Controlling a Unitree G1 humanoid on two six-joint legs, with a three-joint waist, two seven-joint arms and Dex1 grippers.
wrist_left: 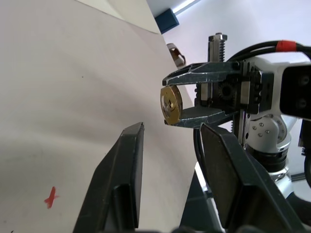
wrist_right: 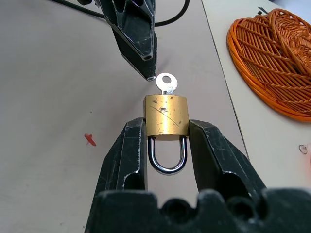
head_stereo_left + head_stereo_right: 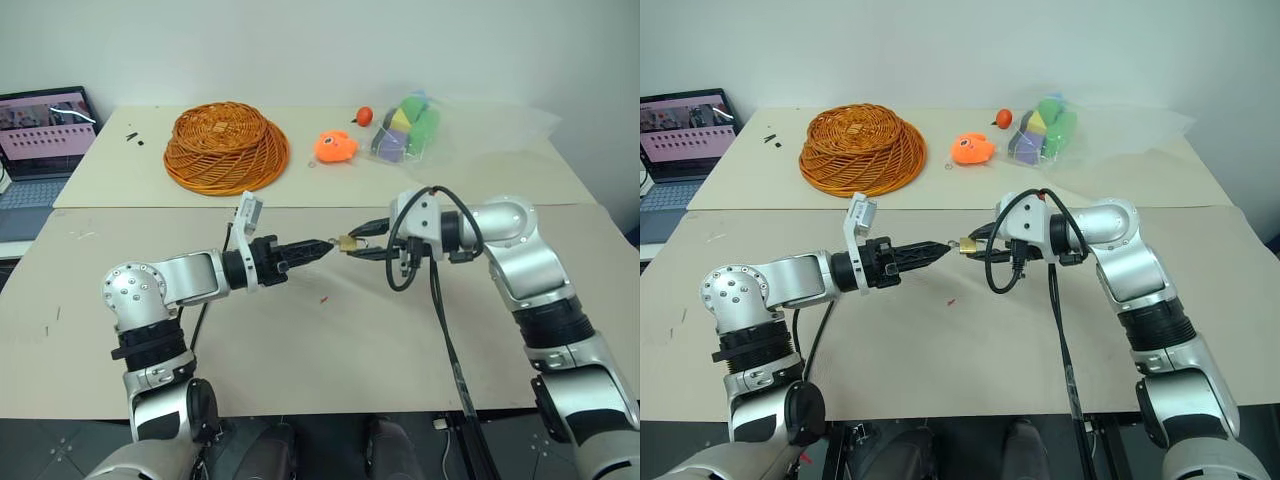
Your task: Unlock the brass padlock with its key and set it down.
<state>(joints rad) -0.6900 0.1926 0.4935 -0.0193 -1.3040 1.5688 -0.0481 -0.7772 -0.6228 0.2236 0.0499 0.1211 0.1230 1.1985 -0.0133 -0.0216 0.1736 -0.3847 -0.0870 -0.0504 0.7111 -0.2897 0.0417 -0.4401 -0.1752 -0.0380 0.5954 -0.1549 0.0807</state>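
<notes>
My right gripper [image 2: 166, 124] is shut on the brass padlock [image 2: 166, 115], one finger on each side of its body, and holds it above the tan table [image 3: 330, 350]. The silver shackle [image 2: 167, 160] points back toward the wrist. A small silver key [image 2: 166, 83] sticks out of the padlock's far end. My left gripper [image 3: 325, 247] points at the padlock [image 3: 348, 242] from the left with its tips just short of the key. Its fingers [image 1: 127, 165] stand apart, open, with nothing between them. Seen end-on in the left wrist view, the padlock [image 1: 171, 105] sits between the right fingers.
At the back of the table are an upturned orange wicker basket [image 3: 226, 147], an orange toy [image 3: 336, 147], a small red ball [image 3: 365, 115] and a clear bag of coloured blocks [image 3: 408, 128]. A laptop [image 3: 45, 135] stands far left. A small red mark [image 3: 324, 298] lies below the grippers.
</notes>
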